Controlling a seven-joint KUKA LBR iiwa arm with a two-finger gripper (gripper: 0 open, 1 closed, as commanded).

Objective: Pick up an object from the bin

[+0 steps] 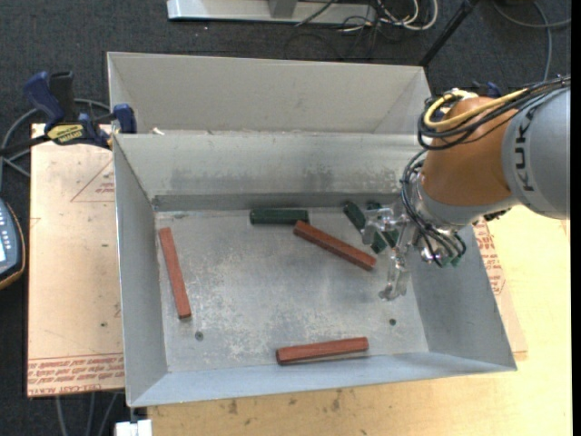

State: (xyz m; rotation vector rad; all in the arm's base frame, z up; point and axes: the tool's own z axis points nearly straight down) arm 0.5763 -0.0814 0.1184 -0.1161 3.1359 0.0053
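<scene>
My gripper hangs low at the right side of the bin, just off the right end of a red-brown bar that lies slantwise on the floor. Nothing shows between its tips. Close behind it, against the back wall, lies a small dark green piece, partly hidden by the wrist. A dark green block lies further left along the same wall.
A second red-brown bar lies along the left wall. A third red-brown bar lies along the front wall. The arm and its cables overhang the bin's right wall.
</scene>
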